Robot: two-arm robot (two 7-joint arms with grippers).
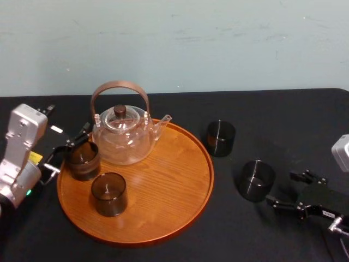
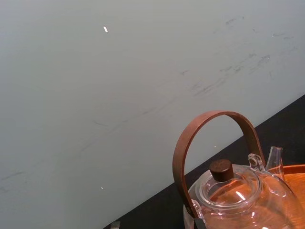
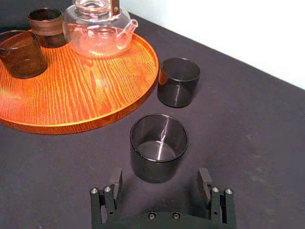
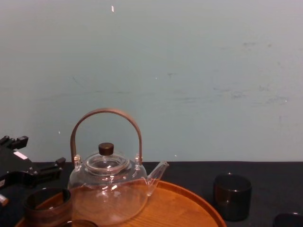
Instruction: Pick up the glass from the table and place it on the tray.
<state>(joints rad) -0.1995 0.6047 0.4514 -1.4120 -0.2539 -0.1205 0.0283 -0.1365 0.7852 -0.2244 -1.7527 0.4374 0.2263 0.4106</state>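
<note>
1. The right hand sits low over the near right of the tabletop. It is released: the right wrist view shows its two fingers spread wide with nothing between them.
2. The glass stands upright on the cloth just beyond that hand and slightly to its left. Its axis is vertical and its mouth faces up. In the right wrist view it is centred ahead of the gap, just past the fingertips and not yet between them. I judge the coming move to be a short, straight advance so that the fingers pass on either side of the wall.
3. A second glass stands farther off and to the left, close to the tray's right rim and clear of the first one.
4. The tray lies to the left of both, so the carry would run leftward. Bare wood shows on its near right part.
5. Two more tumblers already stand on the left of the tray.
6. The left hand is at the tray's far left edge, beside one tumbler and well apart from the glass. It is released and holds nothing. The right arm is plainly the nearer.
7. The teapot stands at the far side of the tray.
</note>
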